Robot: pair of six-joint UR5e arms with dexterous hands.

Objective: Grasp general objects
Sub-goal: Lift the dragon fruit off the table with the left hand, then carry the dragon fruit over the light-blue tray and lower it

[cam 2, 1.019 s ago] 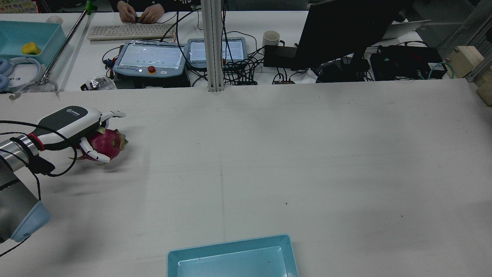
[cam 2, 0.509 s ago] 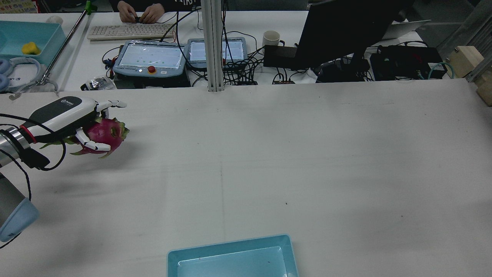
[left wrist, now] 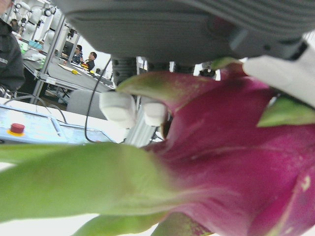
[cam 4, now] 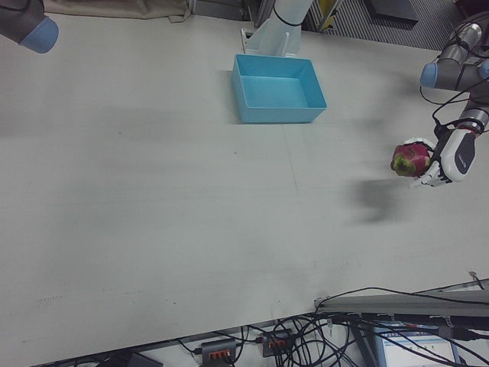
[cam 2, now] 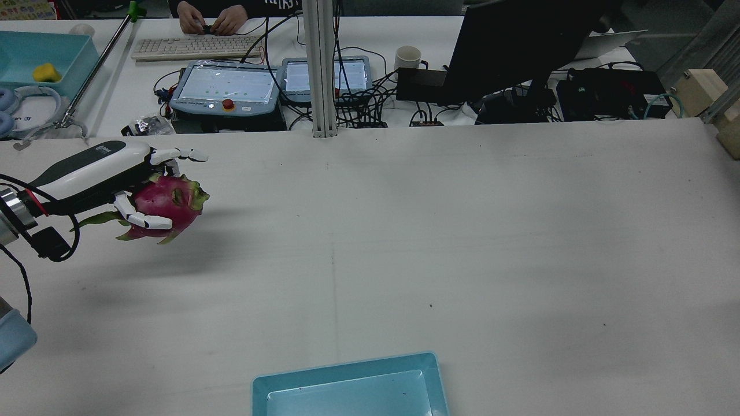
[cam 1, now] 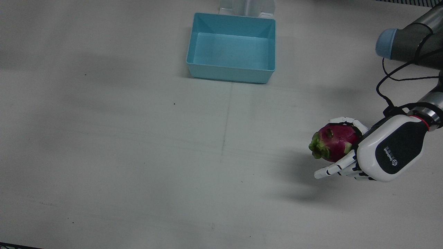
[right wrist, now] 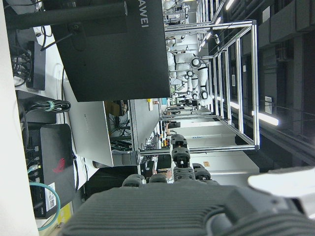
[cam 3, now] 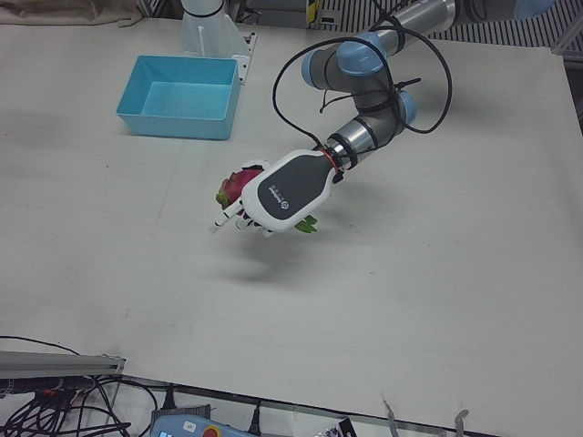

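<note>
Left hand point(cam 1: 380, 152) wrapped around a dragon fruit point(cam 1: 332, 138), held clear above the surface point(cam 1: 138, 138), well apart from the blue bin point(cam 1: 231, 72). Right hand's state: open and empty.

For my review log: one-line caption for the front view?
Left hand holds a dragon fruit above the table, blue bin beyond.

Left hand point(cam 2: 98, 173) hovers palm-down (fingers point(cam 2: 144, 219) curled), arm outstretched.

"HUAWEI" on the back of the black monitor point(right wrist: 113, 44).
</note>
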